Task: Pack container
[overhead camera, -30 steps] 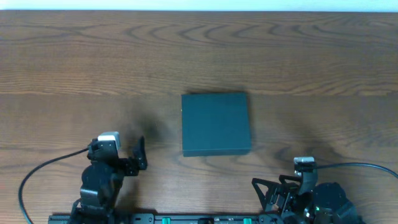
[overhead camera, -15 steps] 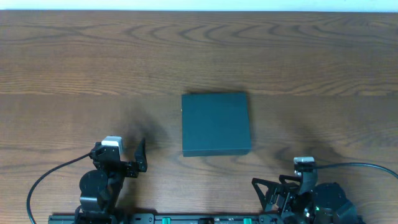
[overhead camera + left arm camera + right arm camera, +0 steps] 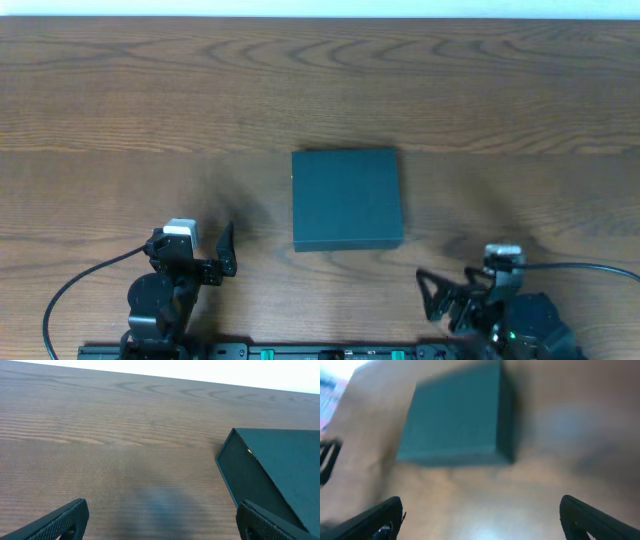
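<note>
Container (image 3: 347, 199): dark teal-green matte rectangular box, lid shut flat, contents not visible, resting at the centre of the wooden tabletop (image 3: 120, 90). Left end effector (image 3: 162, 507): at 7 o'clock from the box, fingers spread wide, gripping nothing, apart from the box. Right end effector (image 3: 480, 501): at 5 o'clock, fingers likewise apart, empty, wrist view blurred

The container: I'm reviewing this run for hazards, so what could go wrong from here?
1. The container lies shut and nothing pins it; prying it open with the left gripper alone may slide it across the table.
2. The right wrist view is blurred, so the right gripper may misjudge its approach.
3. Nothing to pack is in view.
</note>
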